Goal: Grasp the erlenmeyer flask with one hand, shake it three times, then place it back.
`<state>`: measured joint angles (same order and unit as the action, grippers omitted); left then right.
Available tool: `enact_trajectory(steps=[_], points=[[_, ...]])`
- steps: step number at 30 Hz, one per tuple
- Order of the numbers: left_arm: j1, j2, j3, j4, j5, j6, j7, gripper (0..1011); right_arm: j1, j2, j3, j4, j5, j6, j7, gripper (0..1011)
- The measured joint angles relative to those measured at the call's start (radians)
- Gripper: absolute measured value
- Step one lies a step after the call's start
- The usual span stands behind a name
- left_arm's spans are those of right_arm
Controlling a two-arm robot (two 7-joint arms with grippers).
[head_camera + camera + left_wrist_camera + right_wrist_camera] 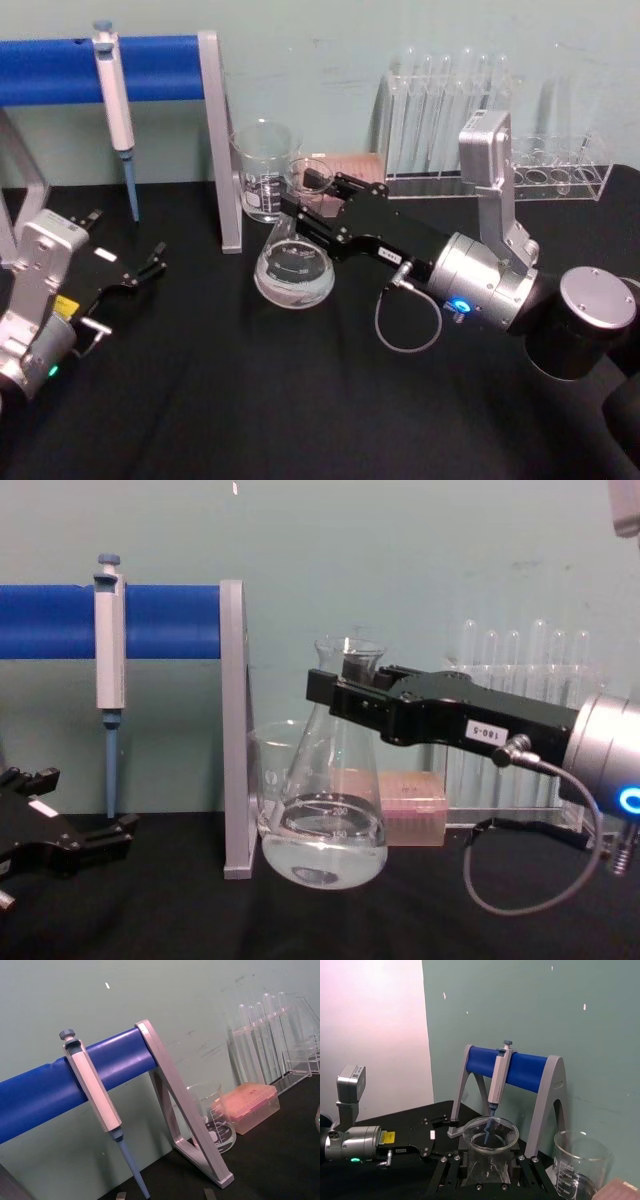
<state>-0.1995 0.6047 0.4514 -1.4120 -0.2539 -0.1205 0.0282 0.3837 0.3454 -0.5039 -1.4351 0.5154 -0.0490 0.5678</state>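
Observation:
The erlenmeyer flask (293, 270), clear glass with some clear liquid in its wide base, hangs tilted just above the black table. My right gripper (312, 200) reaches in from the right and is shut on the flask's neck, just below the rim. In the chest view the flask (325, 830) leans with its base swung left under the right gripper (355, 690). The right wrist view looks down on the flask's round mouth (490, 1132) between the black fingers. My left gripper (150, 262) rests open at the table's left, well apart from the flask.
A glass beaker (265, 170) stands right behind the flask. A blue-barred stand (220, 140) holds a hanging pipette (115, 100) at the back left. A test tube rack (480, 110) and a pink tip box (410, 805) sit at the back right.

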Motion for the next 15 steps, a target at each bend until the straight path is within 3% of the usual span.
enact_trajectory(steps=[15], points=[[0.0,0.0,0.0,0.0,0.0,0.0,0.0,1001,0.011,0.0,-0.016,0.053,-0.004,-0.005,0.01,453]])
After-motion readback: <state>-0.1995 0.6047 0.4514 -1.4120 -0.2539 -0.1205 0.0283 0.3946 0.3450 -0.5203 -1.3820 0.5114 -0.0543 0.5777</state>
